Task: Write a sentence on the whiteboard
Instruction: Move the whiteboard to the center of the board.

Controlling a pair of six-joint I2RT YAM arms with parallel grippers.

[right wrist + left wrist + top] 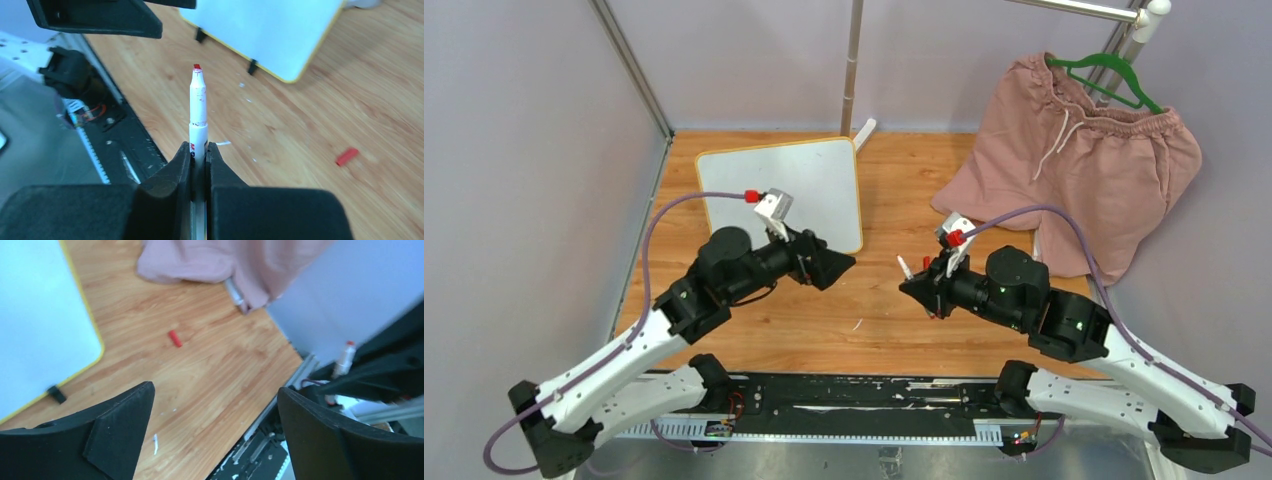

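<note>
The right gripper [199, 151] has its jaws pinched tight on a white marker [198, 100], whose bare red tip points away from the camera. Beyond it is the whiteboard [270, 30], yellow-framed, two black feet [253, 67] showing, its visible face blank. A small red cap [347, 156] lies alone on the wooden surface [310, 115], off right.

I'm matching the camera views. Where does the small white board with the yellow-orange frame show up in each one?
Top external: the small white board with the yellow-orange frame lies upper centre-left, beyond the left arm.
Left wrist: upper left corner, cut off by the picture's edge.
Right wrist: top edge, right of centre.
Shared landmark: the light wooden tabletop under it.
</note>
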